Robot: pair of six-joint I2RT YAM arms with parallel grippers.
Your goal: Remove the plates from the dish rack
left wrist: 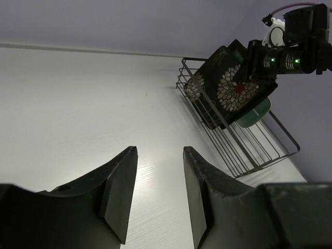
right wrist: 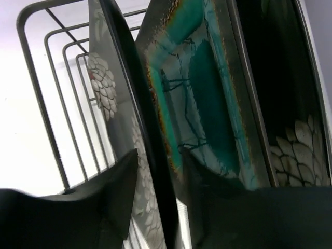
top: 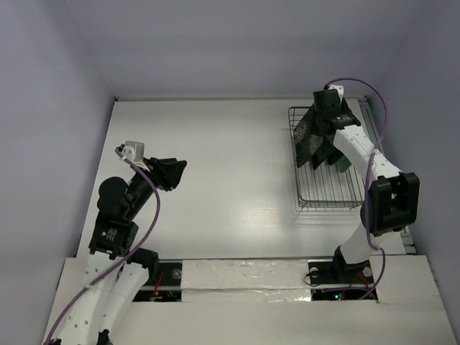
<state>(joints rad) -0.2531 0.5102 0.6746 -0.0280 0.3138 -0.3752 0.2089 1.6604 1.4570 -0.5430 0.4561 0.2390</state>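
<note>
The white surface (top: 215, 165) carries one container, the wire rack (top: 327, 192), which stands on its right side. All four plates stand on edge in the far end of the rack, close one behind another, and the near half of the rack holds nothing. So I judge the unloading to be at its first step, the taking of the first plate.

The right wrist view makes the order clear for three of them. Nearest to the end wire of the rack stands a black plate (right wrist: 104, 83) with white flowers. Next to it is the teal plate (right wrist: 205, 98) with a dark rim, and after that the second black plate (right wrist: 290, 129). The mint green plate (left wrist: 258, 113) shows in the left wrist view, low behind a black one. I cannot tell its exact slot.

The right tool (right wrist: 160, 155) is at the far end of the rack, set narrow, with one finger on each side of the rim of the first black plate. The pictures do not show whether the fingers already press on the rim. As I judge it, the next move calls for a firm closing on this rim. Then comes a straight lift out of the dividers, so that the plate does not drag the teal plate just beside it.

The left tool (left wrist: 160, 150) hangs well apart from the rack, to its left. Its fingers are parted with nothing between them, and they point toward the rack.
</note>
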